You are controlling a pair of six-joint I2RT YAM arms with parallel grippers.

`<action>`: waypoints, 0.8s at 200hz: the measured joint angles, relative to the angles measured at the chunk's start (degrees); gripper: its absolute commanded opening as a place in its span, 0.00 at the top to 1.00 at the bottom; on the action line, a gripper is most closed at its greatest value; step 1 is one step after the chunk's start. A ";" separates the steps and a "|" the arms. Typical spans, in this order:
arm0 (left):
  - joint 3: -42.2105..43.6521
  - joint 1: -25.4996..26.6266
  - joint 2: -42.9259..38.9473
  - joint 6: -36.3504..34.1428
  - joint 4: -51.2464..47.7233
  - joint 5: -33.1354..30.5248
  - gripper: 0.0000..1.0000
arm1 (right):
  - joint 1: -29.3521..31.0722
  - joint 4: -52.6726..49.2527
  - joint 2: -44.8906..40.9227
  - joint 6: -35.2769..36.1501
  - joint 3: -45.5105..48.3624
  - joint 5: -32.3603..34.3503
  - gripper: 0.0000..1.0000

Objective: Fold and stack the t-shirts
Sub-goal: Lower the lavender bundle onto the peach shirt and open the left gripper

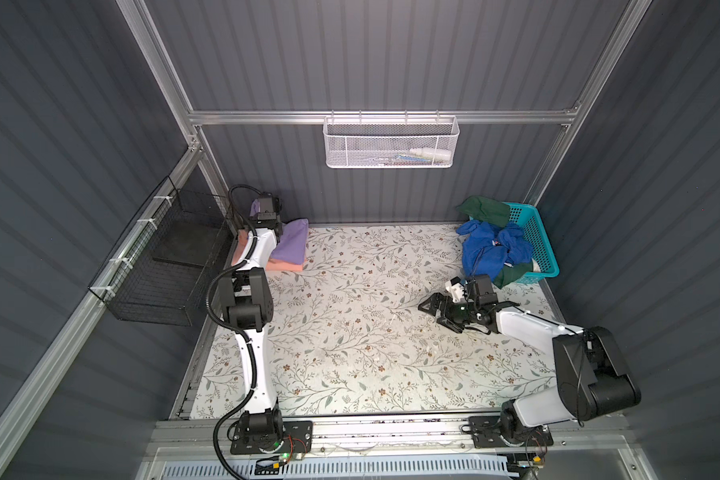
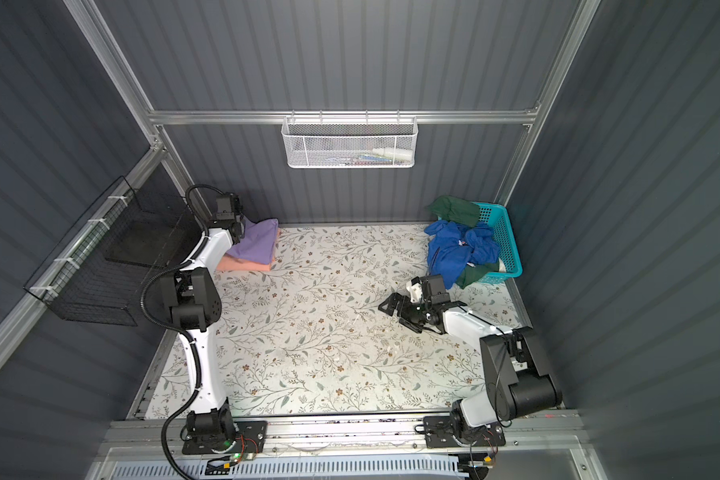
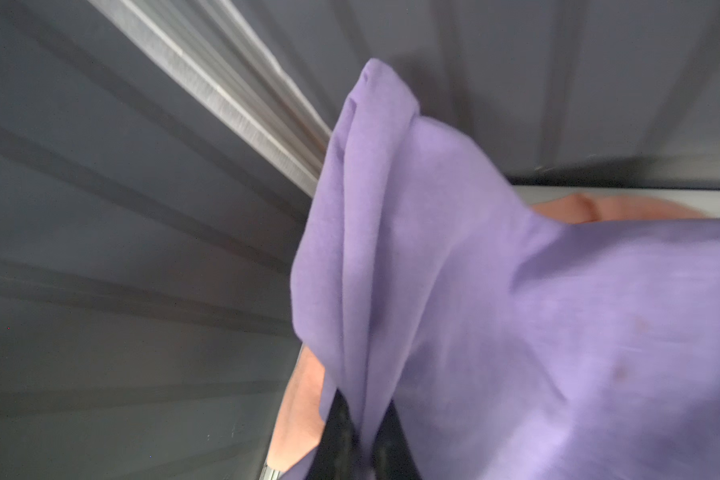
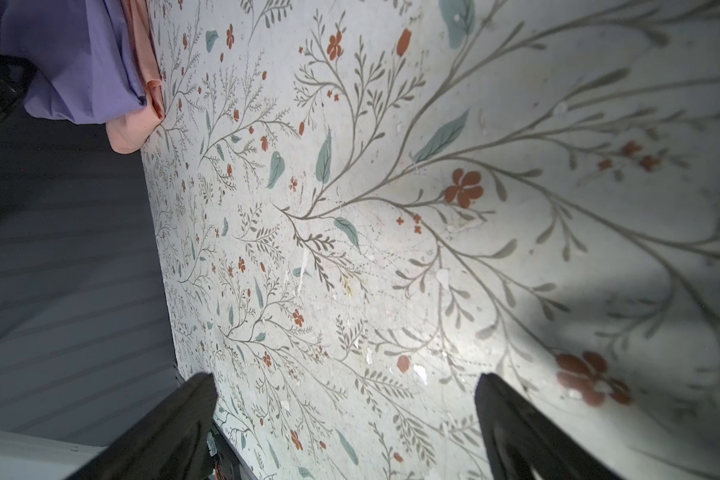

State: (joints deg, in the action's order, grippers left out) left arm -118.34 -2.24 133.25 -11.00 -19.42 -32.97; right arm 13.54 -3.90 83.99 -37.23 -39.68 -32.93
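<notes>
Since the purple shirt [image 1: 294, 243] sat on the orange shirt [image 1: 285, 266] in the far left corner in a top view, you needed squared edges. Left wrist: left gripper [image 3: 360, 440] pinched purple cloth, so a low release looked safest. Right wrist: right gripper [image 4: 350, 415] gaped, empty.

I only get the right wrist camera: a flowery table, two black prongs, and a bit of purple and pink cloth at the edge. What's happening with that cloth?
Observer: The left claw is shut on a raised fold of the purple t-shirt, which lies on the salmon t-shirt.
Operator: Any more clothes around?
Observer: Yes. In both top views a turquoise basket sits in the far right corner, with blue clothes and green clothes spilling over its rim.
Operator: And my prongs?
Observer: They are your right claw, open and empty, low over the table just in front of that basket.
</notes>
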 measured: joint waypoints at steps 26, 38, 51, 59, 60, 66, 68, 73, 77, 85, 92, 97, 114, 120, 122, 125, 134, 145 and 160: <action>-0.33 -1.29 2.32 -0.42 0.20 -1.14 0.70 | 0.00 -1.18 -1.38 0.44 0.00 0.42 0.01; -0.46 -1.53 2.99 -0.68 0.22 -2.12 0.41 | 0.00 -1.64 -1.84 0.63 0.00 0.74 0.01; -0.46 -1.55 3.19 -0.68 0.24 -3.45 0.22 | 0.00 -1.97 -2.29 0.85 0.00 0.98 0.01; -0.42 -1.55 3.17 -0.59 0.35 -4.35 0.11 | 0.00 -2.14 -2.60 0.98 0.00 1.14 0.01; -0.42 -1.55 3.17 -0.57 0.42 -4.46 0.09 | 0.00 -2.14 -2.62 0.98 0.02 1.16 0.01; -0.31 -1.53 3.04 -0.42 0.90 -5.11 0.01 | 0.00 -2.21 -2.89 1.09 0.02 1.27 0.01; -0.22 -1.53 3.02 -0.20 1.11 -5.27 0.01 | 0.00 -2.21 -2.93 1.11 0.02 1.29 0.01; 0.28 -1.49 2.73 0.17 1.70 -5.64 0.00 | 0.00 -2.23 -3.10 1.27 0.02 1.42 0.01; 0.70 -1.49 2.56 0.83 1.99 -5.92 0.00 | 0.00 -2.23 -3.19 1.27 0.02 1.46 0.01; 2.47 -1.49 1.60 1.25 2.84 -6.01 0.00 | 0.00 -2.34 -3.37 1.33 0.02 1.62 0.01; 4.59 -1.42 0.44 1.70 3.45 -5.90 0.00 | 0.00 -2.43 -3.43 1.46 0.02 1.64 0.01; 6.21 -1.42 -0.42 2.01 3.85 -5.79 0.00 | 0.00 -2.54 -3.48 1.53 0.02 1.68 0.01; 12.81 -0.90 -4.33 3.21 5.86 -4.72 0.00 | 0.00 -3.06 -3.82 1.95 0.02 1.75 0.01; 14.97 -0.70 -5.81 3.76 6.38 -4.26 0.00 | 0.00 -3.32 -4.07 2.16 0.02 1.86 0.01; 15.72 -0.63 -6.27 3.93 6.64 -4.11 0.00 | 0.00 -3.39 -4.13 2.21 0.02 1.88 0.01; 16.57 -0.52 -6.95 4.20 6.84 -3.87 0.00 | 0.00 -3.54 -4.37 2.38 0.02 1.92 0.01; 19.61 -0.26 -9.31 4.83 8.13 -3.13 0.00 | 0.00 -3.91 -5.03 2.82 0.02 2.21 0.01; 22.67 0.33 -11.96 5.55 9.49 -2.82 0.00 | 0.00 -4.39 -5.97 3.23 0.02 2.54 0.01; 26.58 1.77 -15.50 6.32 11.85 -2.56 0.00 | 0.00 -4.81 -7.26 3.85 0.00 2.95 0.01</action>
State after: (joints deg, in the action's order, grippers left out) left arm -91.77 -0.47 117.75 -4.69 -7.57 -35.53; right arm 13.54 -8.71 76.73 -33.39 -39.68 -29.98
